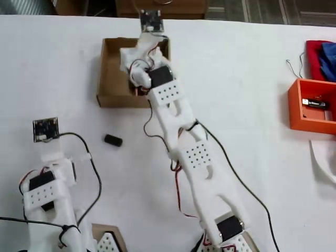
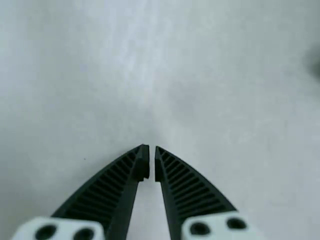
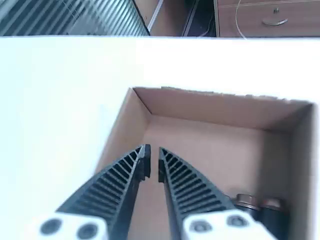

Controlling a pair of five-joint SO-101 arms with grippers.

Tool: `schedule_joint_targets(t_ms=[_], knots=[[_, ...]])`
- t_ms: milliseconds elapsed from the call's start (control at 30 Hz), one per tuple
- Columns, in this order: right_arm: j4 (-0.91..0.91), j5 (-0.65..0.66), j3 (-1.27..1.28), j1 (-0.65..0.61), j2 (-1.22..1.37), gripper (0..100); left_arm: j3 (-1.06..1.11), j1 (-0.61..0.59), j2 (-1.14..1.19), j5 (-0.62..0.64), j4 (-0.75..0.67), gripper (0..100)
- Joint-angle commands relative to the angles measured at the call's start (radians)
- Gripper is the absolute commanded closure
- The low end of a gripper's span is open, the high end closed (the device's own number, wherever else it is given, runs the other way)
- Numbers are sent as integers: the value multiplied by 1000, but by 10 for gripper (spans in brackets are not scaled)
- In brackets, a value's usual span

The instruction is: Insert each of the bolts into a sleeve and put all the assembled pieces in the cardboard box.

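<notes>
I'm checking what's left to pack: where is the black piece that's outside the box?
High view: the black piece lies on the table, just on the arms' side of the cardboard box, left of the right arm.

This looks like a robotics lab or workshop. A plain white worktop (image 1: 252, 63) carries white plastic robot arms (image 1: 184, 142) trailing loose black and red wires. An orange plastic tray (image 1: 310, 125) holding a small black device sits at one edge. A brown wooden drawer cabinet (image 3: 300, 20) stands behind.
</notes>
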Motion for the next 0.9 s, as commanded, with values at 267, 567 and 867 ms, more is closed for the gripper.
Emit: schedule_joint_targets(t_ms=[267, 567, 867], knots=[[552, 17, -35, -5, -348, 978, -7, 5, -11, -9, -15, 950], [665, 488, -31, -81, -467, 979, -25, -189, -11, 41, -109, 948], [662, 514, 647, -136, -932, 978, -30, -342, -5, 60, -109, 947]])
